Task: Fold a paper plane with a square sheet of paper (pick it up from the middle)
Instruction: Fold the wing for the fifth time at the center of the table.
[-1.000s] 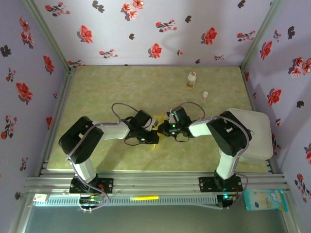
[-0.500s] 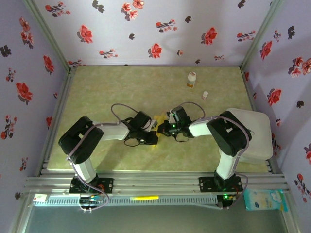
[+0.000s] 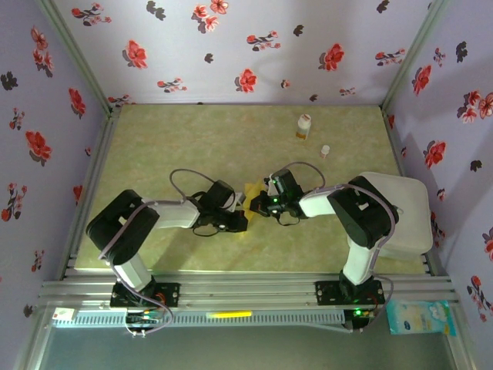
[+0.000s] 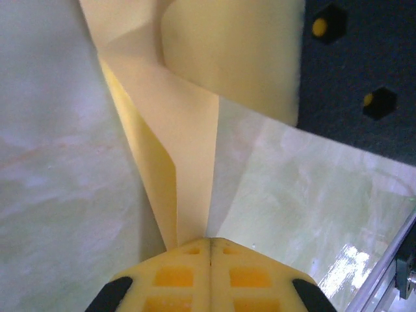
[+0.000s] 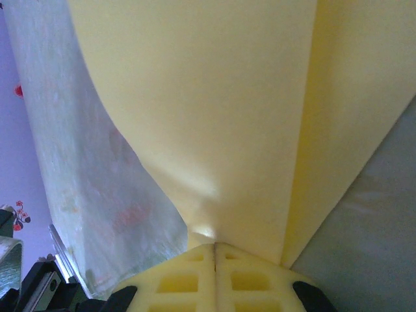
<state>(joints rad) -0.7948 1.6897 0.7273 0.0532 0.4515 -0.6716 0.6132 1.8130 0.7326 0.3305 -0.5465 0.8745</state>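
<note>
Around the middle of the pale green marbled table (image 3: 177, 139): left gripper (image 4: 209, 244), yellow pads pressed together, pinching a creased fold of the thin mustard-yellow square sheet of paper (image 4: 188, 136). Just right of it: right gripper (image 5: 214, 246), pads likewise clamped on the same sheet. Toward the far right corner: small white-and-orange bottle (image 3: 304, 126), upright; tiny white object (image 3: 325, 151) near it.

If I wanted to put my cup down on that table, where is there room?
Bare table far left, between the left wall and the bottle. Crowded mid-table, where the left tool and right tool pinch the yellow paper.
</note>
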